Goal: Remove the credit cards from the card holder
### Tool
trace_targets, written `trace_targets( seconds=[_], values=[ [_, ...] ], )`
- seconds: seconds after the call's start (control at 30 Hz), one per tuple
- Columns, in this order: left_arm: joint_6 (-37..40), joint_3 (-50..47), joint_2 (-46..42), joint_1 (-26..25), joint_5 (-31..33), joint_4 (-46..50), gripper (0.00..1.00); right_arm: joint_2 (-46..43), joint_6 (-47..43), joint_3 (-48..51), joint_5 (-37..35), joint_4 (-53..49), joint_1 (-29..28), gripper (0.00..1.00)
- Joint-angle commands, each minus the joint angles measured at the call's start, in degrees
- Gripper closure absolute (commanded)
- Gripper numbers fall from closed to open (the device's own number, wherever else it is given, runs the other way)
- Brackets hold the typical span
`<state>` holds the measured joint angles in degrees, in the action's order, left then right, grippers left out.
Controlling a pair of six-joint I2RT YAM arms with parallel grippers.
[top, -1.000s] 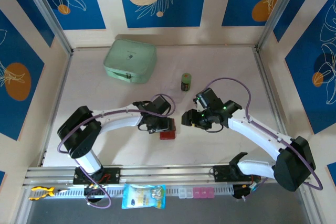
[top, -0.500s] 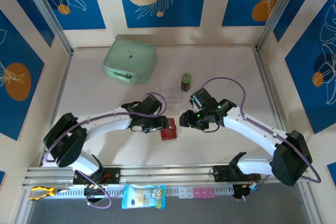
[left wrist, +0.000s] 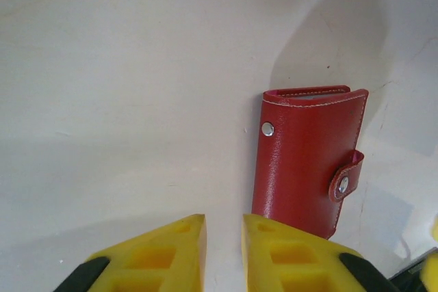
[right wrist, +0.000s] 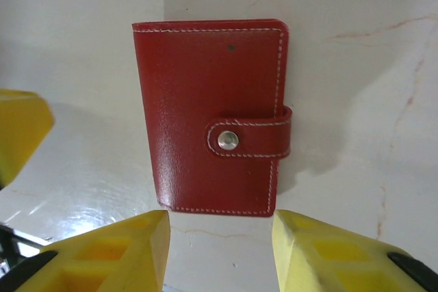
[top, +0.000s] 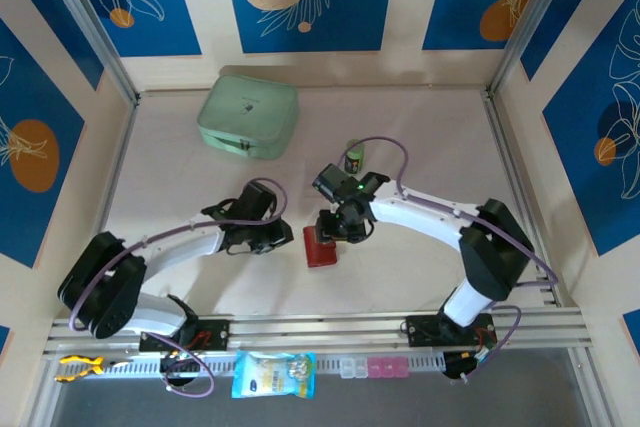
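Left gripper [left wrist: 224,222]: the yellow fingers are being held all but closed, with only a slim strip of table showing between them and nothing being gripped. They are being pointed down at the table just beside the long spine side of the card holder.

Right gripper [right wrist: 221,218]: the yellow fingers are being held apart, with nothing being clamped between them. The card holder is lying just ahead of the fingertips, clear of both.

Card holder [right wrist: 212,114]: a small dark-red wallet with pale stitching is being shown flat on the table and closed. From overhead it is lying toward the front middle of the table [top: 200,177], with the left gripper just to its left and the right gripper at its far end.

Strap [right wrist: 250,140]: the tab is being held shut across the holder's edge by a silver snap.

Mint-green case [top: 248,117]: it is being shown at the far left of the table, well apart from the holder.

Green can [top: 354,156]: it is standing upright behind the right arm, apart from the holder.
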<state>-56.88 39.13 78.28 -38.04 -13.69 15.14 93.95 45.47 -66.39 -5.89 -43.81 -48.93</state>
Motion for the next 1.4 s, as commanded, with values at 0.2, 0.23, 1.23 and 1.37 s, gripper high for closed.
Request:
trace_targets(
  seconds=[0.2, 0.23, 1.23, 1.37],
  values=[
    [0.76, -1.12, -2.12, 1.52, -2.34, -1.95, 0.85, 9.58, -1.21, -7.95, -3.08, -5.41, -1.67, 0.61],
    [0.72, -1.08, -1.99, 1.55, -2.26, -1.96, 0.85, 10.20, -1.29, -8.13, -2.98, -5.27, -1.77, 0.61],
    [-4.79, 0.43, 7.67, -3.66, -7.37, -13.89, 0.91, 12.41, -0.70, -2.10, 1.49, 1.64, -0.65, 0.83],
    [-6.28, 0.50, 9.57, -4.89, -8.08, -16.82, 0.92, 11.26, -0.48, -0.92, 2.69, 2.74, -0.09, 0.86]
  ],
)
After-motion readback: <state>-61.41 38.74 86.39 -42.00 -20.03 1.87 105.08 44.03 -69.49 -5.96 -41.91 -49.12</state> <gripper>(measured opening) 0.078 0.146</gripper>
